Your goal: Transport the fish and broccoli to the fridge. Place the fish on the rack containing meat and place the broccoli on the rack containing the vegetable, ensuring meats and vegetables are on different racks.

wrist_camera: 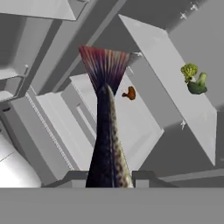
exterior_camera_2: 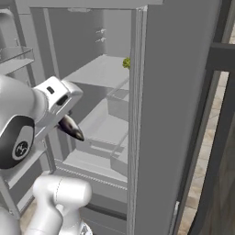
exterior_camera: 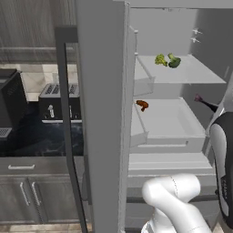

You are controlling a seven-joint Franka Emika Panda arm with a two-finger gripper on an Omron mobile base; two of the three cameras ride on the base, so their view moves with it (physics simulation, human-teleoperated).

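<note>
The fish (wrist_camera: 106, 131) runs up the middle of my hand view, tail fanned toward the top, and my gripper (wrist_camera: 108, 177) is pinched on its body at the bottom edge. Right of its tail, the brown meat (wrist_camera: 129, 92) lies on the lower rack (wrist_camera: 140, 127); that is where the fish belongs, I judge. At the right, broccoli (wrist_camera: 190, 71) already lies beside a green vegetable (wrist_camera: 198, 85) on the upper rack (wrist_camera: 175, 78). So the fish drop looks like what is left.
</note>
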